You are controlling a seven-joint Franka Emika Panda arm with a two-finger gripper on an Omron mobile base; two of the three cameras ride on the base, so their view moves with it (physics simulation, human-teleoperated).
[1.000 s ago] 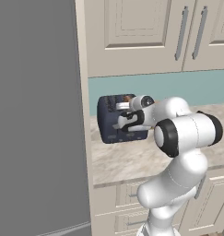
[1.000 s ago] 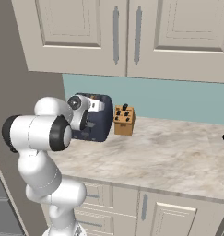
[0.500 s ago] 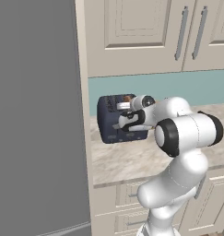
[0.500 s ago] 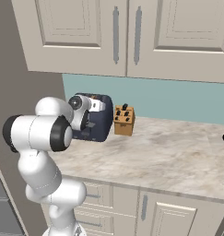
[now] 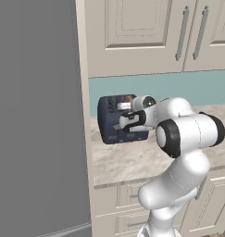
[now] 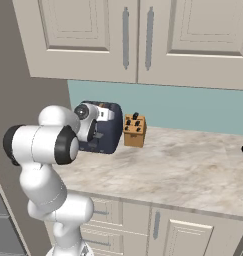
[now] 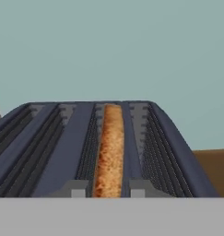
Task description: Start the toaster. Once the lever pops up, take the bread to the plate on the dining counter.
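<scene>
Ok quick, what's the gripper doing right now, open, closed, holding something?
Gripper: fingertips on either side of the bread in the toaster; whether it grips cannot be told.

Home kitchen: cream cabinets (image 6: 138,40), marbled counter (image 6: 193,170), toaster (image 5: 115,120).

matt navy toaster (image 5: 115,121); rough golden bread (image 7: 109,152)

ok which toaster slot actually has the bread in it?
In the hand view, the third slot from the left: the bread stands on edge in it, directly ahead of the hand. The other three slots of the toaster show bare dark grilles.
</scene>
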